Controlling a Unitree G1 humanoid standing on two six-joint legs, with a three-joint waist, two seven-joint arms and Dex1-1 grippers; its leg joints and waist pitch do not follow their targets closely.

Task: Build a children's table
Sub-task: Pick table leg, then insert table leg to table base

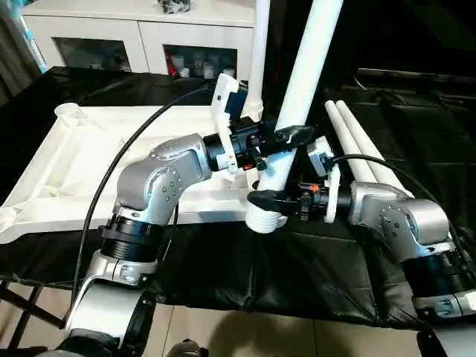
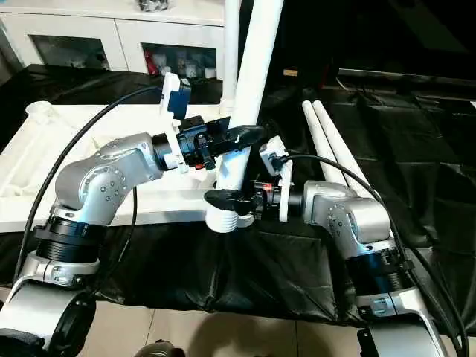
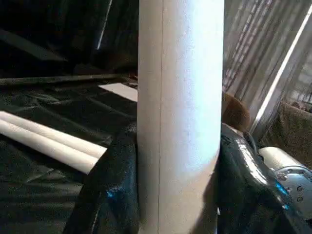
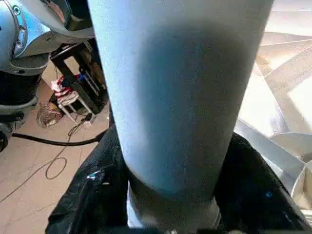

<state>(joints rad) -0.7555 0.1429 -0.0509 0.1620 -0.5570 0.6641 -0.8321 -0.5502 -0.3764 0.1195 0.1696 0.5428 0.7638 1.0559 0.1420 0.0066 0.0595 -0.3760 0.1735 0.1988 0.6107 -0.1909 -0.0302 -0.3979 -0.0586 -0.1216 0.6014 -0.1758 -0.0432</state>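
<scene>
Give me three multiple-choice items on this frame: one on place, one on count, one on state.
1. Where does the right end effector sit on the held leg?
A. at its top end
B. near its flared lower end, below the left end effector
C. on the loose legs

2. How many loose legs lie on the black cloth to the robot's right?
A. none
B. two
C. four

3. How does the held leg stand?
A. flat on the cloth
B. raised, leaning a little, flared end at the near corner of the table top
C. inside the cabinet

Answers: 
1 B, its black fingers flank the tube just above the flare, with the left end effector higher up. 
2 B, two tubes lie side by side. 
3 B, the tube rises out of the picture's top from that corner.
</scene>
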